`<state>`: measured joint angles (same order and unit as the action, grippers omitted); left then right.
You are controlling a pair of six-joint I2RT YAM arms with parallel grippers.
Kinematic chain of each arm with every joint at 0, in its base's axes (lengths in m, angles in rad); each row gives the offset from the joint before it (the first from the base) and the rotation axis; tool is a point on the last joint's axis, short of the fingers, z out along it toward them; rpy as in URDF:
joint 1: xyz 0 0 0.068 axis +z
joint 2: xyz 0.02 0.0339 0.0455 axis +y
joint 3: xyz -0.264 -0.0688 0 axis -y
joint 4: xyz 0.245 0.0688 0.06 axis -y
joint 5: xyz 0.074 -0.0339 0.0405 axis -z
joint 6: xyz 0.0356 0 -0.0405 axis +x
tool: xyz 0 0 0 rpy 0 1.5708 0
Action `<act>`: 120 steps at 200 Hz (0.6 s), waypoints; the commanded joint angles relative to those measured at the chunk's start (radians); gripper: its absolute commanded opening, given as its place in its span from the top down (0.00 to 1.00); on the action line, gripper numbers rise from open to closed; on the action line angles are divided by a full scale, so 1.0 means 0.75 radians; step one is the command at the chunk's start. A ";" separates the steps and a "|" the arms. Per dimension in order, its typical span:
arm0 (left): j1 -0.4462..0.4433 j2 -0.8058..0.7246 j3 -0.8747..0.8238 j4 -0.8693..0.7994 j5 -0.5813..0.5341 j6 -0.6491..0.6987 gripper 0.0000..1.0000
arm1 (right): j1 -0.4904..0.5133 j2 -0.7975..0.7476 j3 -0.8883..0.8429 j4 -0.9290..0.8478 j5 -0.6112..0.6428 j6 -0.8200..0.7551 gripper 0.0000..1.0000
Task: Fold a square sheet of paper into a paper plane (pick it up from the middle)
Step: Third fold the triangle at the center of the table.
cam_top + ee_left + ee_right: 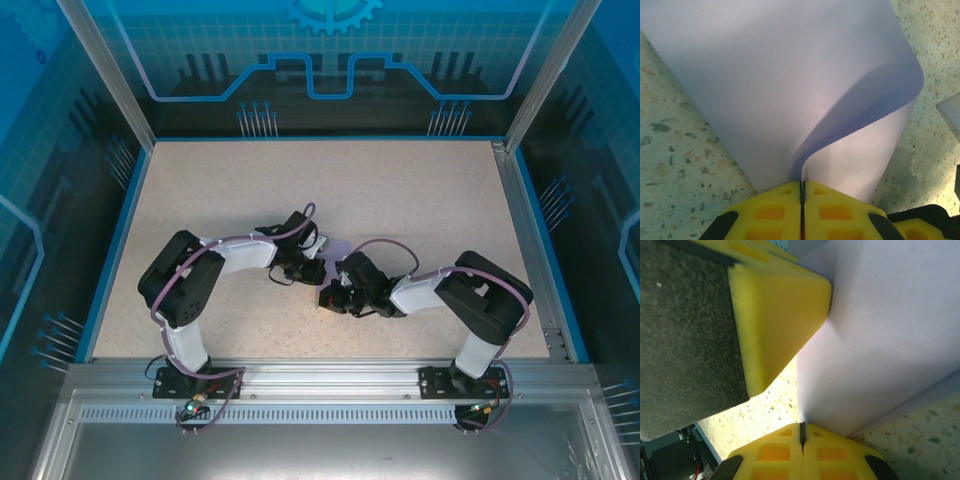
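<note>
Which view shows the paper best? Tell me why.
Left wrist: the paper spreads wide above the nearly shut left gripper, its curl plain. Right wrist shows a flat part pinched in the right gripper. From the top, the grippers cover nearly all of it.

Left end effector, jaws slightly open, and right end effector, jaws pressed together

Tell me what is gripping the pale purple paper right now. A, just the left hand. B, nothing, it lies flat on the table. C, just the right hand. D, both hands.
D: the left hand is nearly shut on an edge of the curling square sheet of paper, and the right hand is pinched shut on it too.
</note>
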<state>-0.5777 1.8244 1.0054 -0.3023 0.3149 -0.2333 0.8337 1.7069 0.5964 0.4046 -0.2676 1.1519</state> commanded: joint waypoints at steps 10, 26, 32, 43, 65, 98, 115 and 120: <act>0.006 0.050 -0.029 -0.055 0.010 0.019 0.90 | 0.028 -0.091 0.001 -0.049 0.015 -0.020 0.98; 0.007 0.053 -0.027 -0.055 0.012 0.020 0.90 | 0.031 -0.079 0.002 -0.023 -0.006 -0.013 0.98; 0.007 0.053 -0.026 -0.056 0.012 0.021 0.90 | 0.035 -0.067 0.007 -0.020 -0.011 -0.009 0.98; 0.007 0.053 -0.027 -0.055 0.014 0.020 0.90 | 0.038 -0.041 0.016 0.002 -0.030 -0.005 0.98; 0.007 0.054 -0.025 -0.057 0.014 0.023 0.90 | 0.047 0.003 0.044 -0.039 -0.024 -0.004 0.99; 0.006 0.053 -0.027 -0.057 0.016 0.021 0.90 | 0.047 0.057 0.036 -0.096 0.009 0.018 0.99; 0.006 0.054 -0.027 -0.059 0.013 0.024 0.90 | 0.044 0.039 0.009 -0.073 0.009 0.032 0.99; 0.006 0.053 -0.029 -0.059 0.013 0.023 0.90 | 0.044 0.026 0.009 -0.077 0.009 0.026 0.99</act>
<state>-0.5766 1.8252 1.0054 -0.3019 0.3218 -0.2329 0.8532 1.7218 0.6132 0.3855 -0.2722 1.1606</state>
